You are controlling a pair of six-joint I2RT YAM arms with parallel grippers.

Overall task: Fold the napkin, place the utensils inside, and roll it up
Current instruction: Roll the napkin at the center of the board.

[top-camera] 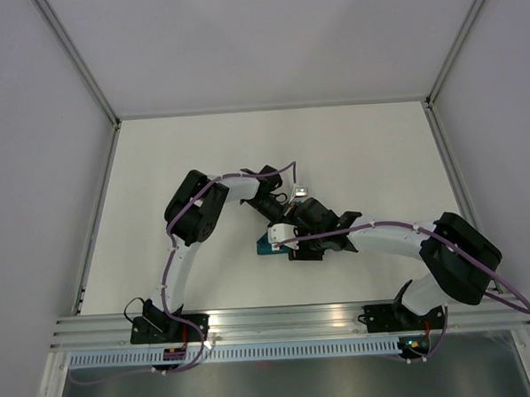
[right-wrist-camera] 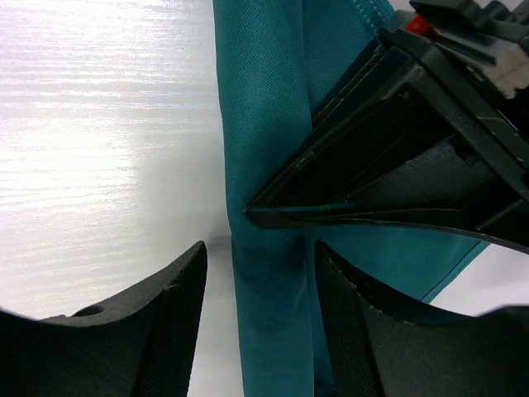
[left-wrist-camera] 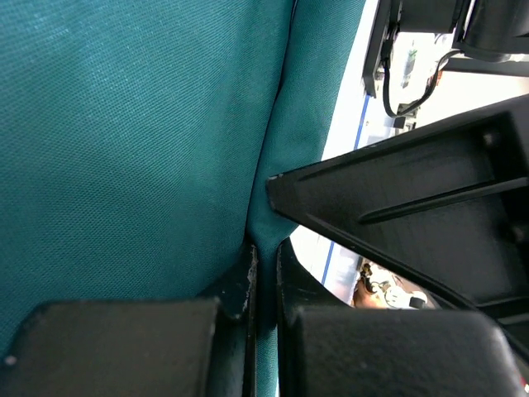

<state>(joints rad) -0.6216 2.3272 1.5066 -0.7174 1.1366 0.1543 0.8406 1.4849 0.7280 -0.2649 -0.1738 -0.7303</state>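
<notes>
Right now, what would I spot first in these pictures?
The teal napkin stands out: it fills the left wrist view, where the left hand pinches a fold. The right hand is open astride a long bunched strip of it on the white table. From above, both hands meet mid-table, nearly hiding it.

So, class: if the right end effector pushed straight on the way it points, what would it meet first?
Probably the napkin, folded between the open fingers of the right end effector; the left end effector sits just beyond, depth unclear.
</notes>
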